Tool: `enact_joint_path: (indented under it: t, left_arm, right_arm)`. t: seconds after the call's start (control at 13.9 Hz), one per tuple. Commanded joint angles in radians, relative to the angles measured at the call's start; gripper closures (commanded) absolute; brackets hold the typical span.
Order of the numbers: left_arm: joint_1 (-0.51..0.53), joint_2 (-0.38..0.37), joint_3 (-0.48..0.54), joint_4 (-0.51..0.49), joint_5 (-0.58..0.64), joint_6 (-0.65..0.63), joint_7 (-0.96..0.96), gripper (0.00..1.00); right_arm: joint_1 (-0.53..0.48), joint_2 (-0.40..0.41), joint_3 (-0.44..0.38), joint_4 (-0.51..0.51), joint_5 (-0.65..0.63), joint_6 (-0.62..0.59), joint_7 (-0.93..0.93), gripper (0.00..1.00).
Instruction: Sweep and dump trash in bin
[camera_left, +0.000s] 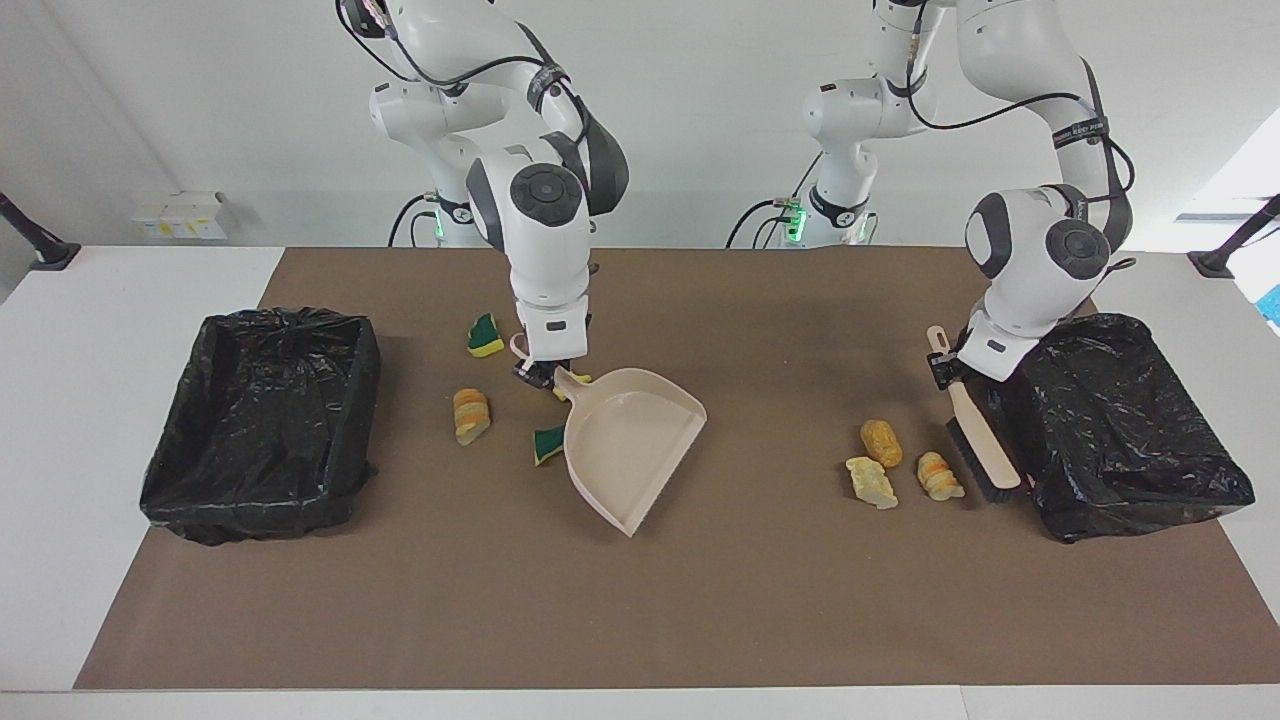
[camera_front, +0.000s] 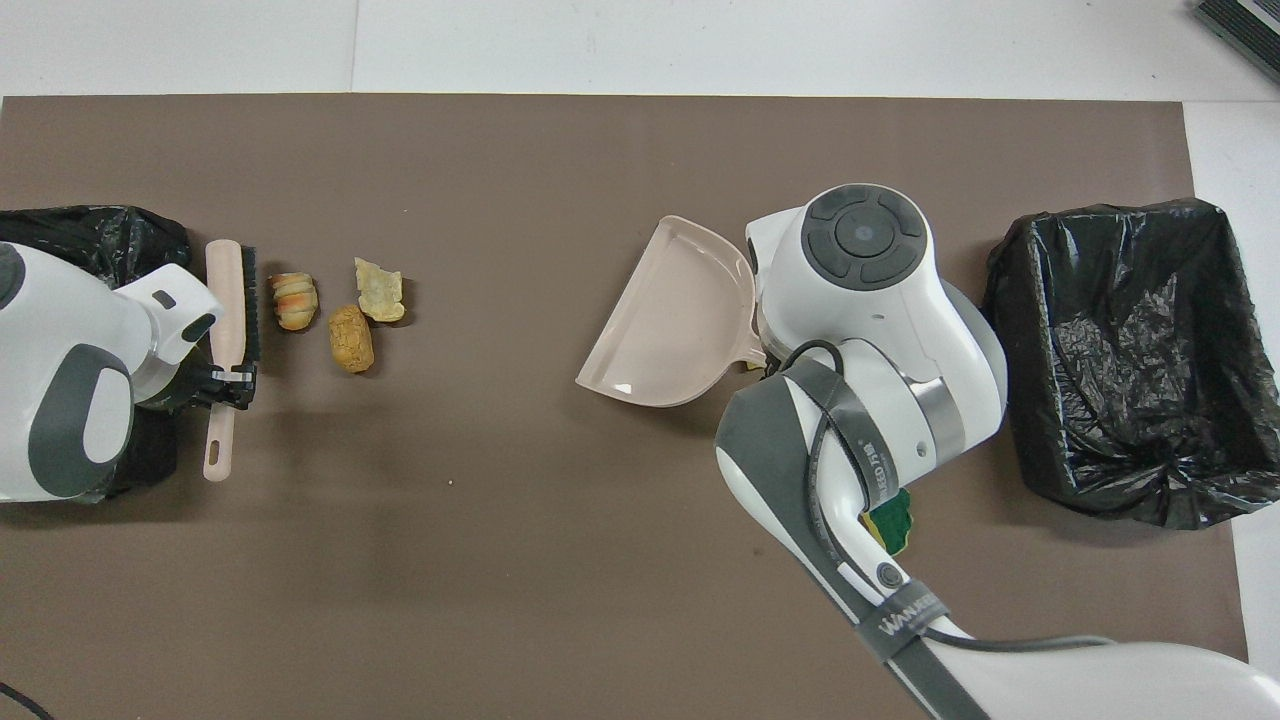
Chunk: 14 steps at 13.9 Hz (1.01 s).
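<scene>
My right gripper (camera_left: 545, 375) is shut on the handle of the beige dustpan (camera_left: 630, 440), whose open mouth faces the left arm's end; in the overhead view the wrist hides this gripper, and the pan (camera_front: 670, 320) shows beside it. Beside the pan lie sponge pieces (camera_left: 486, 335) (camera_left: 548, 443) and a bread lump (camera_left: 470, 415); another yellow piece is mostly hidden by the gripper. My left gripper (camera_left: 945, 365) is shut on the handle of the beige brush (camera_left: 975, 430), just beside three bread lumps (camera_left: 880, 442) (camera_left: 871, 482) (camera_left: 939, 475).
A black-lined bin (camera_left: 260, 420) stands at the right arm's end of the brown mat, another (camera_left: 1110, 420) at the left arm's end, right beside the brush. In the overhead view the right arm covers most of the sponge pieces; one (camera_front: 893, 520) peeks out.
</scene>
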<state>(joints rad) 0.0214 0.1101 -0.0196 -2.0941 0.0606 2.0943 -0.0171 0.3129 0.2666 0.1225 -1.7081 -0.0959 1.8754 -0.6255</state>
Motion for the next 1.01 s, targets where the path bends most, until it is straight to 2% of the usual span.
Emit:
enact_joint_path:
  t: [0.0,0.22,0.58,0.79,0.93]
  left_arm:
    - [-0.001,-0.007,-0.003,-0.014,-0.010,0.023,0.042,1.00]
    - [-0.044,-0.016,-0.006,-0.029,-0.012,0.018,0.028,1.00]
    - [-0.204,-0.024,-0.008,-0.026,-0.013,-0.041,-0.075,1.00]
    - [-0.308,-0.026,-0.010,0.018,-0.042,-0.128,-0.148,1.00]
    - [-0.310,-0.053,-0.008,0.070,-0.086,-0.163,-0.181,1.00]
  right_arm:
    - [0.002,-0.035,0.005,-0.061,0.012,0.042,-0.118,1.00]
    - [0.000,0.009,0.005,-0.058,-0.001,0.097,-0.180,1.00]
    - [0.000,0.042,0.003,-0.058,-0.034,0.148,-0.333,1.00]
    - [0.002,0.043,0.003,-0.061,-0.048,0.149,-0.330,1.00]
    - [0.003,0.054,0.003,-0.058,-0.048,0.162,-0.332,1.00]
